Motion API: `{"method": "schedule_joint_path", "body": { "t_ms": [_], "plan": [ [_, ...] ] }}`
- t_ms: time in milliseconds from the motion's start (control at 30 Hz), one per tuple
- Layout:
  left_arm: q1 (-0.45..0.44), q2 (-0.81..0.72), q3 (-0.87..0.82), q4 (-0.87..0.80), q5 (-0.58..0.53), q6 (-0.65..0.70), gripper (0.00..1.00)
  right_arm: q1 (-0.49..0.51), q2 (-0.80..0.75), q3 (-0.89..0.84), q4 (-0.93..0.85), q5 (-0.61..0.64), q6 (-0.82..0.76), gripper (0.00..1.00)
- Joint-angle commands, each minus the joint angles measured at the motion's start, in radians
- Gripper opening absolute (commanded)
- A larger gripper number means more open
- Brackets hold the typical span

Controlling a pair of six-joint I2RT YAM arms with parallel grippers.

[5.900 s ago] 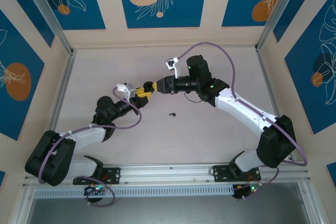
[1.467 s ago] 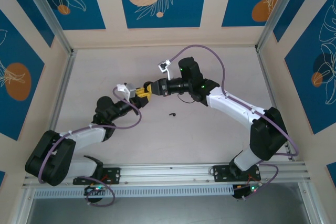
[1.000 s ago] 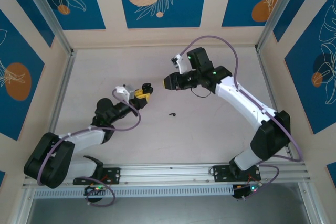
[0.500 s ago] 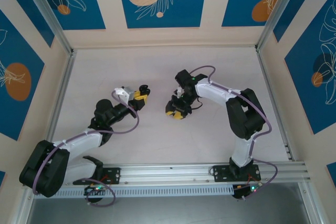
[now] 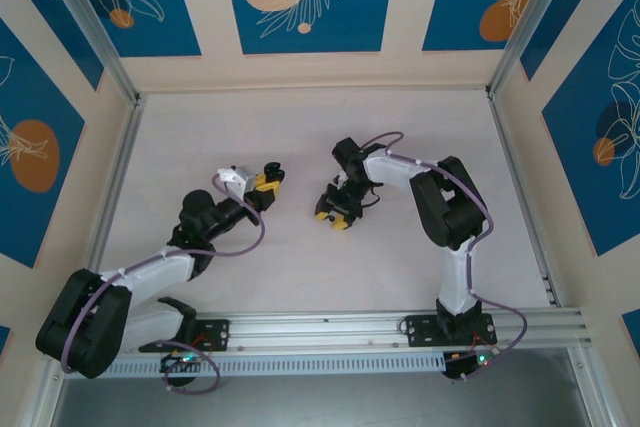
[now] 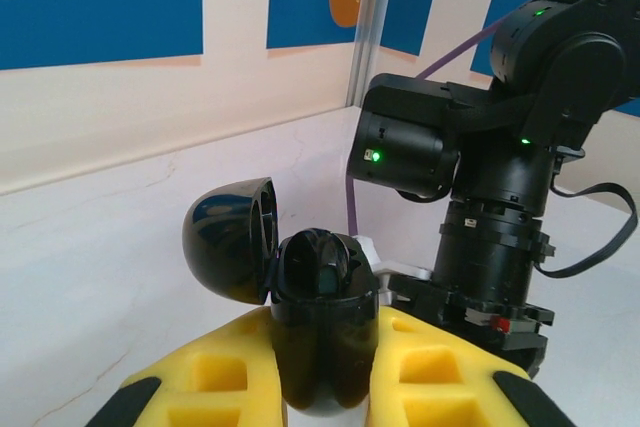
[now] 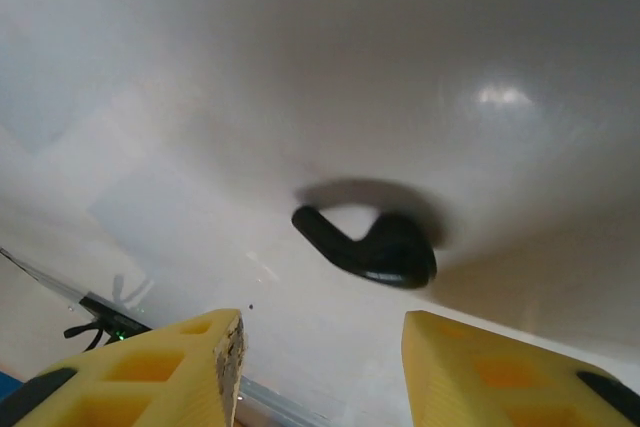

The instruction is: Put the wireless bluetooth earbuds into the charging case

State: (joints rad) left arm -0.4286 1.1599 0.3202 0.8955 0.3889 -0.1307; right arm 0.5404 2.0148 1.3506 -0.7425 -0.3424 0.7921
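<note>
Closest in the left wrist view, the left claw (image 6: 320, 382) has its two yellow fingers (image 6: 200, 382) pressed against the sides of one black charging case (image 6: 325, 322), which stands upright between them. The case's single lid (image 6: 228, 237) is flipped open just past the claw's tips (whether anything sits in the glossy well I cannot tell). Beyond it the right arm (image 6: 480, 167) points down at the table (image 5: 400, 267). There the right claw (image 7: 320, 357) is partly spread and grips nothing, and one black comma-shaped earbud (image 7: 385, 252) lies on the surface just past its two fingertips (image 7: 170, 377), in line with the gap, touching neither
</note>
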Motion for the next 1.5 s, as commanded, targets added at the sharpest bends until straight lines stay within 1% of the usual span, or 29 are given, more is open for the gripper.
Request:
{"method": "schedule_joint_path", "body": {
  "t_ms": [0,300,400,500,633,833,933,1167,1367,1467],
  "plan": [
    [-0.012,-0.017,-0.010,0.003,-0.008,0.021,0.00,-0.008,0.026,0.046,0.010,0.003,-0.013,0.45],
    [-0.012,-0.016,-0.012,-0.002,-0.012,0.026,0.00,-0.016,0.088,0.149,0.004,0.023,-0.053,0.42],
    [-0.012,-0.016,-0.011,-0.004,-0.011,0.027,0.00,-0.007,0.100,0.196,-0.061,0.037,-0.088,0.42],
    [-0.011,-0.018,-0.011,-0.010,-0.013,0.029,0.00,0.011,0.094,0.254,-0.187,0.111,-0.142,0.42],
    [-0.012,-0.018,-0.011,-0.011,-0.010,0.030,0.00,0.029,0.099,0.327,-0.316,0.187,-0.261,0.42],
    [-0.011,-0.022,-0.010,-0.011,-0.010,0.029,0.00,0.070,0.154,0.445,-0.433,0.222,-0.577,0.42],
    [-0.012,-0.029,-0.010,-0.019,-0.010,0.032,0.00,0.078,0.188,0.489,-0.463,0.243,-0.659,0.42],
    [-0.012,-0.033,-0.003,-0.038,-0.011,0.039,0.00,0.090,0.259,0.568,-0.495,0.291,-0.725,0.41],
    [-0.011,-0.031,0.002,-0.047,-0.010,0.042,0.00,0.101,0.286,0.556,-0.486,0.313,-0.728,0.40],
    [-0.011,-0.032,0.002,-0.049,-0.010,0.042,0.00,0.104,0.289,0.547,-0.466,0.329,-0.725,0.37]
  ]
}}
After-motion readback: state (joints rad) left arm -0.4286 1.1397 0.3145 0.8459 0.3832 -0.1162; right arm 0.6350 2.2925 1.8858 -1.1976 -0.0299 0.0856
